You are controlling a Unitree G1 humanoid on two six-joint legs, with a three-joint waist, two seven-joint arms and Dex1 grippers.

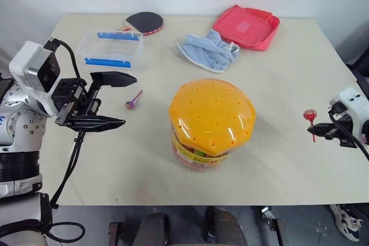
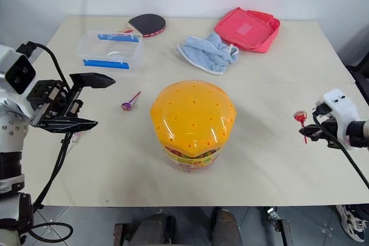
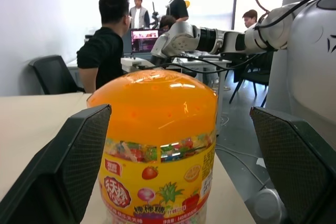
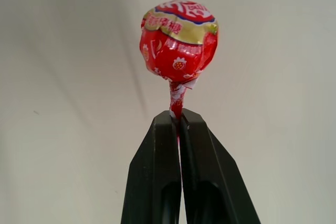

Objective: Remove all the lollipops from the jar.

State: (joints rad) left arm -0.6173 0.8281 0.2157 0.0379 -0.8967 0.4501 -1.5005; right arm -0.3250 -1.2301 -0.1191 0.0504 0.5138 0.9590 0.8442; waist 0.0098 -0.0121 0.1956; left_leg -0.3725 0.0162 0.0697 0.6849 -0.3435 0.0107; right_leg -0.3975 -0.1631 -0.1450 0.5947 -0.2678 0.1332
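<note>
A wide beige table (image 1: 300,84) is being viewed from above, and near its middle a clear plastic jar (image 1: 199,156) with fruit pictures on its label is standing upright, capped by a big domed orange-yellow lid (image 1: 211,114) dotted with small holes. Toward the far edge, a pink zipped pouch (image 1: 247,26) is lying beside a crumpled light blue towel (image 1: 209,50), and further to the left a clear rectangular box with blue clips (image 1: 112,48) is sitting next to a black table tennis paddle (image 1: 145,22). The left gripper (image 1: 109,101) is being held above the table to the left of the jar, its two black fingers spread wide apart with nothing between them, and it is being pointed toward the jar. The right gripper (image 1: 316,133) is being held over the right edge of the table, well apart from the jar, its fingers pressed together on the thin stick of a red lollipop (image 4: 178,40), whose shiny wrapped head is standing clear beyond the fingertips. A second lollipop (image 1: 132,102), in a purplish wrapper, is lying flat on the table between the left gripper and the jar, touching neither. In the left wrist view, several people are being seen at desks behind the jar.
</note>
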